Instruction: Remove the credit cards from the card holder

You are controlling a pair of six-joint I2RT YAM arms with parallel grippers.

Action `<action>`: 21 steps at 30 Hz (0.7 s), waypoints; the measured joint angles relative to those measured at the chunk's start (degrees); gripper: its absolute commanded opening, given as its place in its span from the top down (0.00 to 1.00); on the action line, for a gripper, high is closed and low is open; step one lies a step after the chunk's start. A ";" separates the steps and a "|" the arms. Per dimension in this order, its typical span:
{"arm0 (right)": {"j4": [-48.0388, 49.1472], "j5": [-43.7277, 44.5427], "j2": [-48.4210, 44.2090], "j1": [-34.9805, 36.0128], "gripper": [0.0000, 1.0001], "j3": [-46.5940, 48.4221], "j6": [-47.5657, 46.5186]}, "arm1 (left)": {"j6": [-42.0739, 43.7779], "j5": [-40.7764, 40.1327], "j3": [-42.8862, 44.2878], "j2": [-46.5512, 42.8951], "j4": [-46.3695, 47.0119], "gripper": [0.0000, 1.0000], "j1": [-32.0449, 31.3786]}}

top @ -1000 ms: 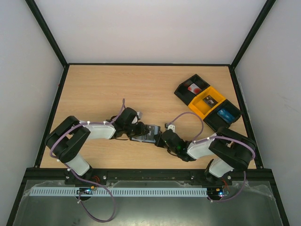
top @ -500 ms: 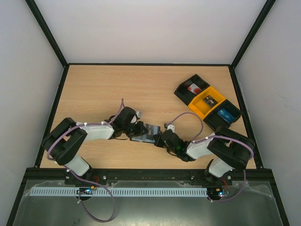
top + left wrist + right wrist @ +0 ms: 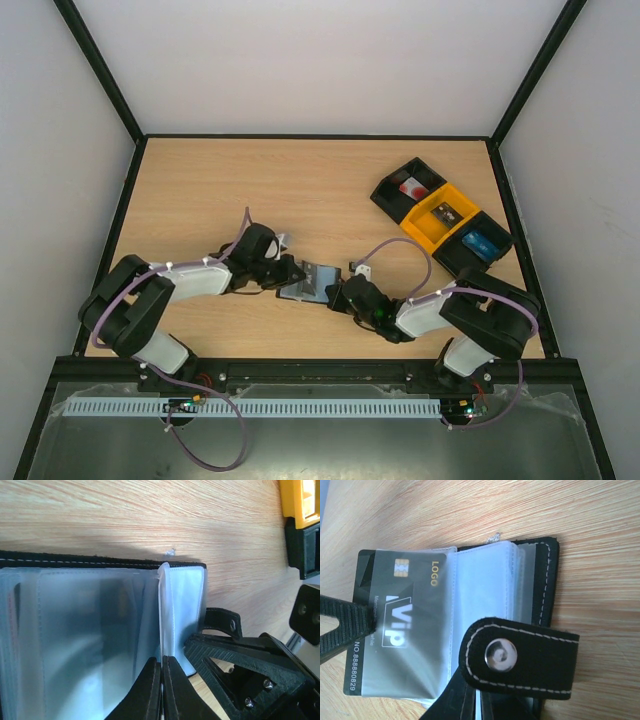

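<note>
Bright, even light; top view sharp, wrist close-ups hazy, soft shadow along the card holder [image 3: 90, 630].

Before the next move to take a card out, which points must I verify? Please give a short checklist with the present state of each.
1. card holder lies open: ok.
2. right gripper, jaws shut on the holder's near edge: ok.
3. left gripper, jaws shut on a clear sleeve: ok.
4. dark VIP card itself caught between the left jaws: cannot tell.
5. snap strap lies off that card: ok.
</note>
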 measured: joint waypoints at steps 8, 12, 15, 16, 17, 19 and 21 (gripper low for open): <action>-5.88 -0.15 -4.20 -0.02 0.87 0.33 -0.46 | -1.27 3.32 -2.49 0.33 5.25 0.98 0.39; -7.72 -0.15 -4.76 -0.02 0.88 1.03 -0.83 | -1.75 3.85 -2.64 1.81 7.17 0.98 0.39; -7.67 -0.85 -4.76 -0.02 0.87 1.27 -0.83 | -2.03 4.13 -2.67 2.73 8.20 0.98 0.39; -8.02 -0.98 -4.74 -0.02 0.86 1.68 -0.85 | -2.16 4.26 -2.71 3.04 8.63 0.98 0.39; -8.59 -1.01 -4.72 -0.02 0.85 2.34 -0.92 | -2.23 4.39 -2.73 3.32 9.09 0.98 0.39; -9.18 -0.98 -4.66 -0.04 0.83 3.76 -1.27 | -2.45 4.55 -2.93 3.72 10.03 0.98 0.39; -9.14 -0.98 -4.66 -0.20 0.81 4.68 -1.33 | -2.73 4.87 -3.21 4.09 11.06 0.98 0.39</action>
